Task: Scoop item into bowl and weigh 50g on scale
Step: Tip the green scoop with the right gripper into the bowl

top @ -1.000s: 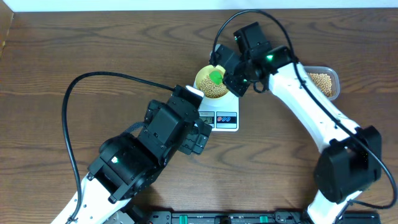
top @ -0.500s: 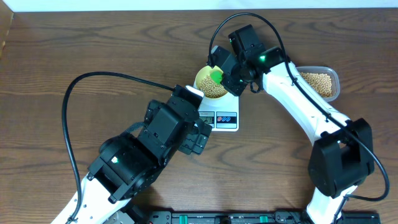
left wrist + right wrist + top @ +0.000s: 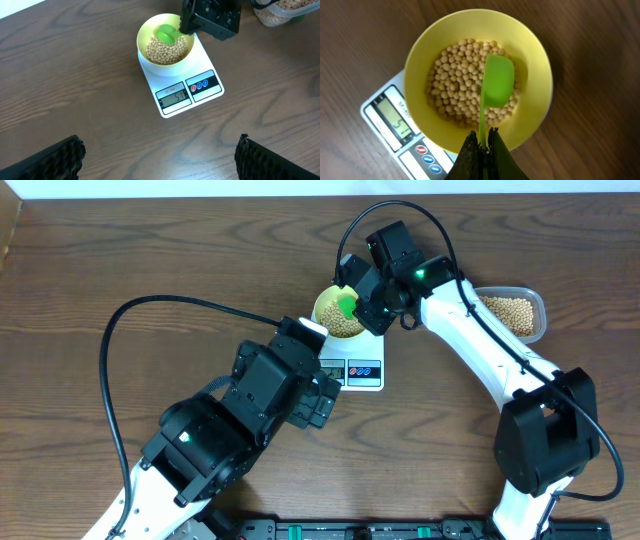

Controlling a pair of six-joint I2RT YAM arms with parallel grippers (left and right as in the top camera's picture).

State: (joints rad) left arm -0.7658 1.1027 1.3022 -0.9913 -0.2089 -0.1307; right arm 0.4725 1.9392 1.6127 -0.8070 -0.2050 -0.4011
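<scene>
The pale yellow bowl (image 3: 340, 312) (image 3: 165, 46) (image 3: 535, 60) stands on the white scale (image 3: 355, 370) (image 3: 192, 95) (image 3: 390, 120) and holds a layer of tan beans (image 3: 455, 85) (image 3: 165, 50). My right gripper (image 3: 483, 136) (image 3: 372, 298) is shut on the thin handle of a green scoop (image 3: 497, 80) (image 3: 166, 34) (image 3: 347, 305), whose head hovers over the beans on the bowl's right side. My left gripper (image 3: 160, 150) hangs open over bare table in front of the scale, nothing between its fingers (image 3: 55, 157).
A clear plastic tub (image 3: 515, 312) (image 3: 280, 10) with more beans sits at the back right. The right arm (image 3: 480, 350) arches over the table between tub and scale. The left arm (image 3: 230, 430) fills the front left.
The right arm shifted slightly left over the bowl a second ago with the scoop, then held still. The left arm has not moved.
</scene>
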